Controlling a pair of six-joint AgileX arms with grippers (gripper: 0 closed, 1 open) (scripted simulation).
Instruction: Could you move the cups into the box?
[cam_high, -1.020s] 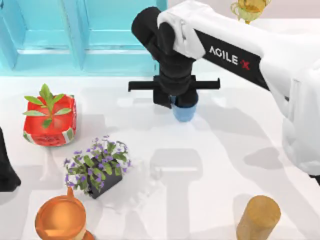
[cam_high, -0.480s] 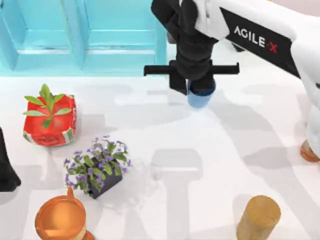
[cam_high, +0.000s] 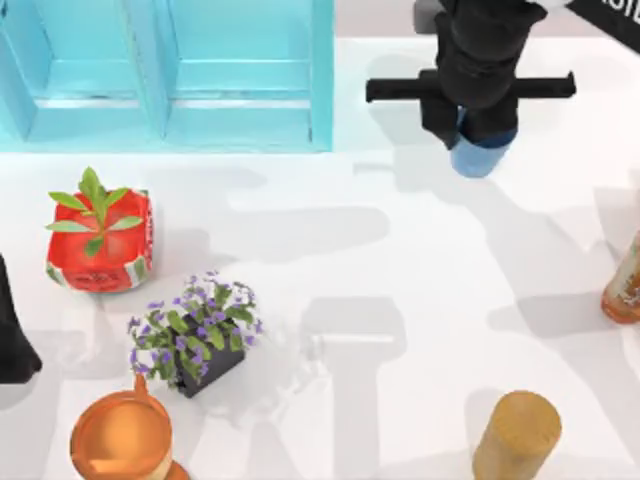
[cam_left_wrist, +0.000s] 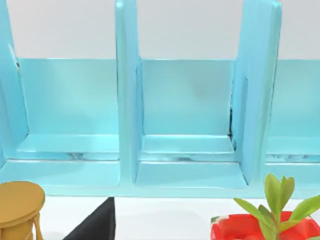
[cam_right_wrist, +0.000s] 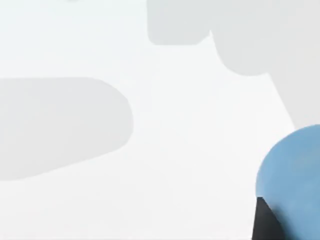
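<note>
My right gripper (cam_high: 478, 135) hangs above the table at the back right, shut on the blue cup (cam_high: 477, 161), whose lower part shows below the dark fingers. In the right wrist view the blue cup (cam_right_wrist: 294, 172) shows against one dark finger (cam_right_wrist: 264, 224), over bare white table. The turquoise box (cam_high: 322, 80) with its dividing wall stands at the back left, and the cup is to the right of its right wall. The box (cam_left_wrist: 127, 100) faces the left wrist camera. My left arm (cam_high: 12, 340) is parked at the table's left edge.
A red watermelon planter (cam_high: 100, 242) and a purple-flowered pot (cam_high: 195, 335) stand at the left. An orange jug (cam_high: 120, 436) sits at the front left, a tan wooden cylinder (cam_high: 517, 435) at the front right, and an orange-brown object (cam_high: 626, 285) at the right edge.
My right gripper has carried the blue cup to the right and toward the back of the table, from in front of the box to beyond its right wall. The left arm has not moved.
</note>
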